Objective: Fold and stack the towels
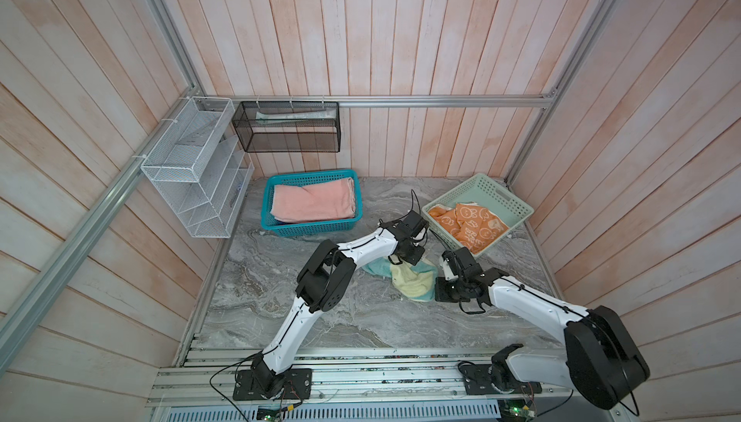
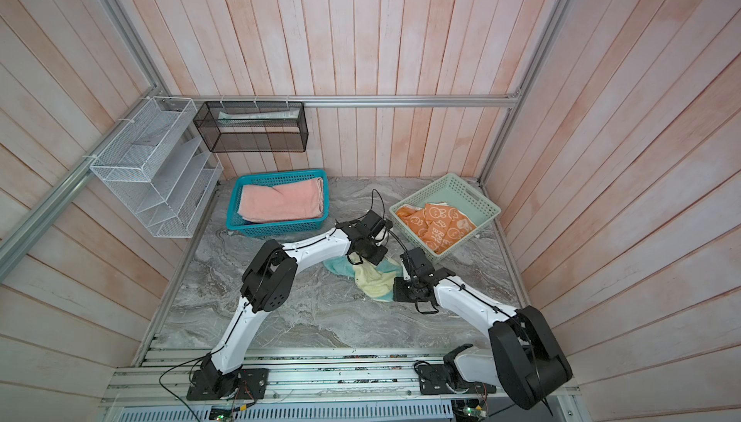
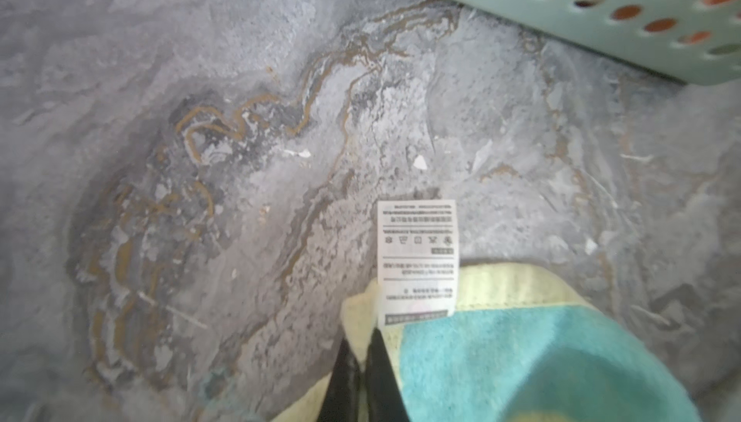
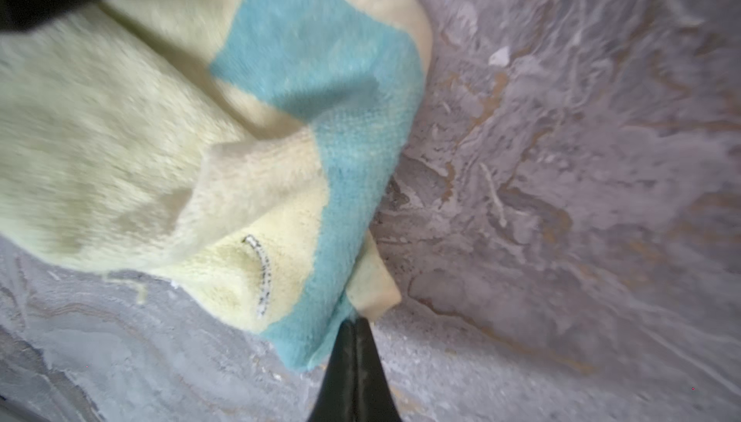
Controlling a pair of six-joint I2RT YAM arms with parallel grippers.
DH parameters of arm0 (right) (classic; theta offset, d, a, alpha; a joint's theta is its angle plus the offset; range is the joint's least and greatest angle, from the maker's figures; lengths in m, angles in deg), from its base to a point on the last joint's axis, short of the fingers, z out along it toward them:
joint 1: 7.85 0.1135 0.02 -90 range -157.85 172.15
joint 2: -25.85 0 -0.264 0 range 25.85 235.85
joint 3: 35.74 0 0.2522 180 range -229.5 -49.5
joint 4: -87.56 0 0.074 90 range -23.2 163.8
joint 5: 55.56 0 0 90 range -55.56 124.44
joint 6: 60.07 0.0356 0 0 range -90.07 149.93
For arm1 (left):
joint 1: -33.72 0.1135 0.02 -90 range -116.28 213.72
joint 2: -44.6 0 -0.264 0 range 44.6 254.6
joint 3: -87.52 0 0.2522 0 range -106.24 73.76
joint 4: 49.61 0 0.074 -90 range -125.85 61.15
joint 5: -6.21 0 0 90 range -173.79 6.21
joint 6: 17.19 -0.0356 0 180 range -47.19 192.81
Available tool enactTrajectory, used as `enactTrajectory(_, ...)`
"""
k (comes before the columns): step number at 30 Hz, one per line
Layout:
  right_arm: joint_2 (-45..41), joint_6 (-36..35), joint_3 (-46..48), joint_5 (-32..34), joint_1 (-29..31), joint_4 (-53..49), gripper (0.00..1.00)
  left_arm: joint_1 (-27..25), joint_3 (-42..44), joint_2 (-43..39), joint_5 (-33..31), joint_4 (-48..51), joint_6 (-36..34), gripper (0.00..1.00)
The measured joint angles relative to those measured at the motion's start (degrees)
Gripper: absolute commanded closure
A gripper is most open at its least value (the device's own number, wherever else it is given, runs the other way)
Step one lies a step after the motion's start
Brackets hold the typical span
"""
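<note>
Pinching from two sides, I hold the yellow towel (image 1: 413, 285), which lies in a crumpled heap near the middle of the table (image 1: 260, 279). My left gripper (image 3: 360, 350) is closed tight on the towel's pale hem. A white label (image 3: 417, 255) juts out from the hem right beside it and lies flat on the table. My right gripper (image 4: 355, 326) is closed tight on a teal and yellow corner at the heap's opposite side.

In both top views, bare table stretches from the heap toward my bases and out to my left. Room is tighter on the far right: the tray (image 1: 501, 197) has a near corner close to my right wrist, and its wall sits just past a strip of bare table ahead of my left fingertips.

The yellow towel is soft, fuzzy terry with solid teal blocks and a flatter woven hem. The table is smooth, grey and stone-patterned, with brown veins and small white flecks.

The pink towel (image 1: 312, 203) is folded in a thick slab and fills most of the rectangular teal basket (image 1: 316, 229), which is slotted plastic. The orange towel (image 1: 469, 223), printed with white rabbit faces, lies rumpled in the pale green tray, whose walls are punched with round holes.
</note>
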Motion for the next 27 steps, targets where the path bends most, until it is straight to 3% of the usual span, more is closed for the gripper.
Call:
enactTrajectory(11, -16.3, -2.0, -11.8, 5.4, 0.0, -8.9, 1.0, 0.6, 7.8, -30.7, -1.3, -7.9, 0.2, 1.0)
enactTrajectory(15, -18.3, -4.2, -17.6, 8.0, 0.0, -9.6, 1.0, 0.6, 8.0, -37.8, -1.6, -9.9, -0.3, 1.0)
enactTrajectory(21, -18.3, -6.7, -17.1, 3.5, 0.0, -3.7, 0.7, 0.7, 9.7, -41.6, 4.9, -9.3, -4.5, 1.0)
enactTrajectory(27, -18.1, -6.6, -11.4, -3.6, -0.2, 3.5, 0.56, 2.1, 21.3, -46.4, 12.3, -5.6, -5.8, 1.0)
